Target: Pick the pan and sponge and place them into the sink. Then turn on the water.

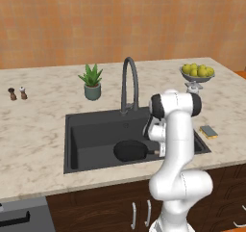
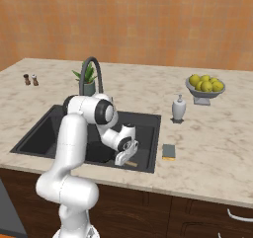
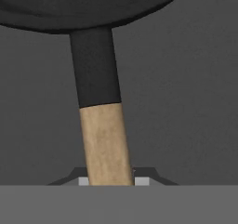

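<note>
- Your jaws sit clamped on the pan (image 3: 106, 139) handle's wooden end.
- Pan rests inside the sink (image 1: 91, 125).
- Sponge (image 1: 208, 131) lies on the desk (image 1: 33, 125), beside the sink.

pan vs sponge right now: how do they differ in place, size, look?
Place: the pan lies inside the sink; the sponge lies on the counter to the basin's right.
Size: the pan is far larger than the sponge.
Look: the pan is round and black with a long handle, wood-coloured at its end; the sponge is flat, rectangular, yellow with a dark top.
Grip: the gripper is at the pan's handle, away from the sponge.
</note>
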